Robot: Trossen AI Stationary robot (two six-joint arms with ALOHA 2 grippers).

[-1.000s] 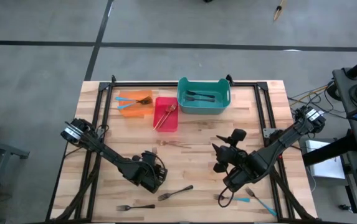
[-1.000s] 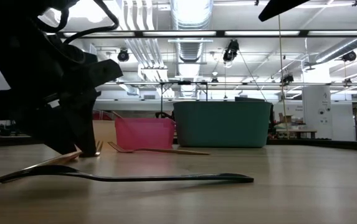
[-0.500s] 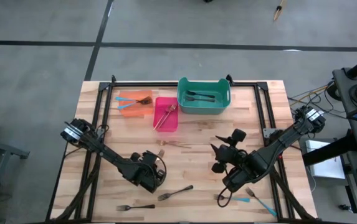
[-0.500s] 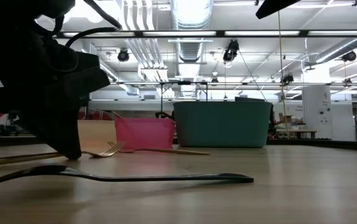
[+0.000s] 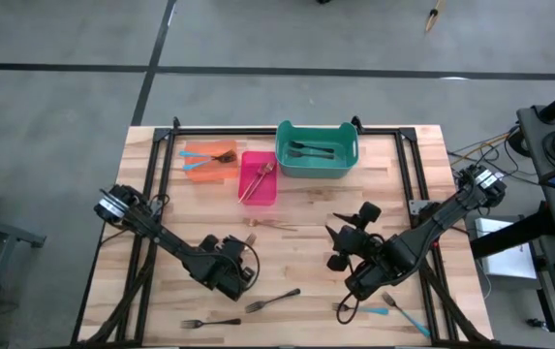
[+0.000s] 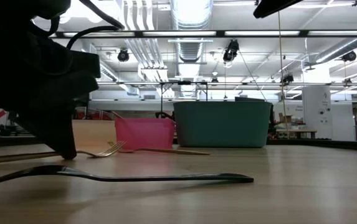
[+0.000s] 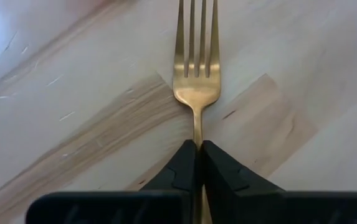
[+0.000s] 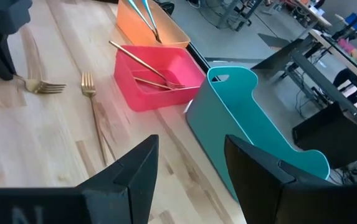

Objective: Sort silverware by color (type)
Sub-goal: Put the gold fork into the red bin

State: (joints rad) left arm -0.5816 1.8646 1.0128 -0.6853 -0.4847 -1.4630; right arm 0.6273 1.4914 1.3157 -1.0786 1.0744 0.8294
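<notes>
Left gripper pinches a gold fork's handle low on the surface, tines pointing away, apparently toward the red bin. Right gripper hovers nearby, jaws wide.

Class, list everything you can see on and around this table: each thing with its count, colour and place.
Table: one, light wood.
orange bin: one, far left.
red bin: one, beside the orange bin.
teal bin: one, far centre.
Dark forks in teal bin: two, dark grey.
Gold forks in red bin: two, gold.
Blue-handled forks in orange bin: blue, count unclear.
Loose gold fork: one, mid-table.
Loose dark forks: two, dark grey, near edge.
Loose blue-handled fork: at least one, near right, by the right arm.
Gripped gold fork: one, gold, lying on the wood.
Left gripper: fingers shut on the gripped gold fork.
Right gripper: fingers open, empty, above mid-table.
</notes>
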